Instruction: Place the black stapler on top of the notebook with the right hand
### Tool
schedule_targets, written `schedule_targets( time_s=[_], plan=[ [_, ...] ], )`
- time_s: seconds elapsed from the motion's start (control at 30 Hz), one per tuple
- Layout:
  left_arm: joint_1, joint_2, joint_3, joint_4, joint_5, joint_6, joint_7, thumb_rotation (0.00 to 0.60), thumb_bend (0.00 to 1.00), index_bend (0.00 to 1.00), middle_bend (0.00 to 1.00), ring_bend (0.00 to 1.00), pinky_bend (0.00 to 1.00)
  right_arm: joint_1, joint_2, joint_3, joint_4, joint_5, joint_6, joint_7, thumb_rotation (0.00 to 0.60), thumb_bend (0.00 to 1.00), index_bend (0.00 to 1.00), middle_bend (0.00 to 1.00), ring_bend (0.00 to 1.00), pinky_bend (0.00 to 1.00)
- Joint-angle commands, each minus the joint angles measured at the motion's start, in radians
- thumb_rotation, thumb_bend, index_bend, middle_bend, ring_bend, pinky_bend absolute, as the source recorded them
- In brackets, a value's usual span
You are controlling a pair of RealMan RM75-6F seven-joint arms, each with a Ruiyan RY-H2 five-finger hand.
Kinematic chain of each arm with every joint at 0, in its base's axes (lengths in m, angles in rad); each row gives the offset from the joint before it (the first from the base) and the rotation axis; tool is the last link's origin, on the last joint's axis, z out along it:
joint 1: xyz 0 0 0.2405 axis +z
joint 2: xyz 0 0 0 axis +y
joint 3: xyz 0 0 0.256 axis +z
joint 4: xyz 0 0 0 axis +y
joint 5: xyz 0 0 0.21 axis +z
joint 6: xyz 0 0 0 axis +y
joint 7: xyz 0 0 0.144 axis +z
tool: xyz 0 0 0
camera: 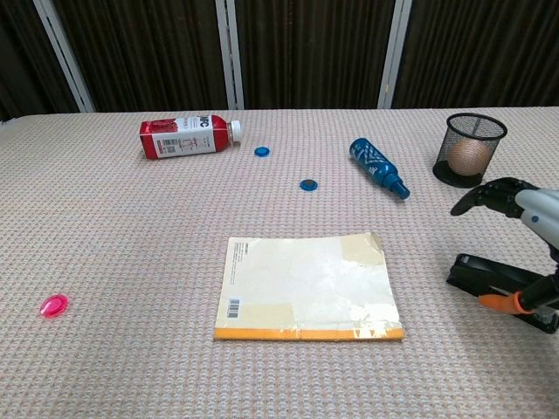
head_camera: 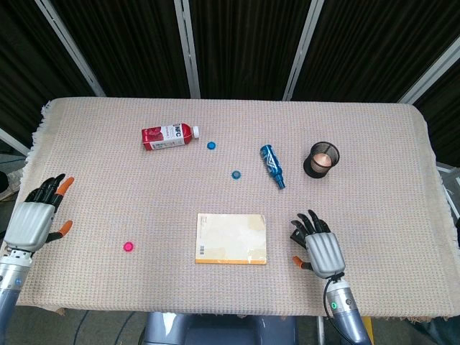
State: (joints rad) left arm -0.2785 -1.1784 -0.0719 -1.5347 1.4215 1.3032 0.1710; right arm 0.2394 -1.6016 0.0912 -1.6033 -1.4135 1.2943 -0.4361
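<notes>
The black stapler [camera: 486,277] lies on the cloth right of the notebook [camera: 304,286], a hand's width apart from it. My right hand [camera: 539,213] hovers over the stapler, fingers arched above its far side and the orange-tipped thumb low at its near side; nothing is gripped. From the head view the right hand [head_camera: 321,249] covers most of the stapler [head_camera: 295,233], leaving only its left end showing beside the notebook [head_camera: 231,238]. My left hand [head_camera: 35,220] hovers at the table's left edge, fingers apart and holding nothing.
A red bottle [camera: 186,136] lies at the back left. A blue bottle [camera: 377,167] lies at the back right beside a black mesh cup [camera: 470,149]. Two blue caps [camera: 307,184] sit behind the notebook. A pink cap [camera: 54,305] is near the front left.
</notes>
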Motion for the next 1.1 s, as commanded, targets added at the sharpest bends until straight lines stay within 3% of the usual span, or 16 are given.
schedule_targets(
  time_s=[0.03, 0.33, 0.6, 0.7, 0.87, 1.1],
  plan=[
    [-0.004, -0.004, 0.001, 0.001, -0.004, -0.008, 0.009, 0.6, 0.3, 0.06, 0.0, 0.04, 0.21, 0.008, 0.028, 0.019, 0.055, 0.022, -0.028, 0.116, 0.6, 0.1, 0.22, 0.14, 0.05, 0.23],
    [-0.018, -0.023, 0.002, 0.001, -0.022, -0.035, 0.053, 0.6, 0.3, 0.06, 0.0, 0.04, 0.21, 0.017, 0.006, 0.01, 0.202, 0.037, -0.078, 0.308, 0.6, 0.1, 0.22, 0.14, 0.05, 0.23],
    [-0.014, -0.015, 0.003, -0.002, -0.018, -0.024, 0.037, 0.6, 0.3, 0.05, 0.0, 0.04, 0.21, 0.022, -0.032, -0.002, 0.258, 0.026, -0.077, 0.34, 0.6, 0.1, 0.22, 0.15, 0.07, 0.23],
    [-0.013, -0.013, 0.004, -0.001, -0.014, -0.021, 0.029, 0.6, 0.3, 0.05, 0.0, 0.04, 0.21, 0.026, -0.046, -0.001, 0.28, 0.034, -0.09, 0.361, 0.6, 0.1, 0.29, 0.18, 0.11, 0.29],
    [-0.018, -0.015, 0.004, 0.002, -0.016, -0.029, 0.032, 0.6, 0.3, 0.05, 0.0, 0.04, 0.21, 0.033, -0.068, 0.004, 0.315, 0.029, -0.081, 0.372, 0.6, 0.1, 0.49, 0.37, 0.32, 0.51],
    [-0.019, -0.015, 0.003, 0.004, -0.018, -0.029, 0.029, 0.6, 0.3, 0.05, 0.0, 0.04, 0.21, 0.039, -0.074, 0.008, 0.333, 0.051, -0.098, 0.349, 0.6, 0.12, 0.64, 0.47, 0.44, 0.61]
  ],
)
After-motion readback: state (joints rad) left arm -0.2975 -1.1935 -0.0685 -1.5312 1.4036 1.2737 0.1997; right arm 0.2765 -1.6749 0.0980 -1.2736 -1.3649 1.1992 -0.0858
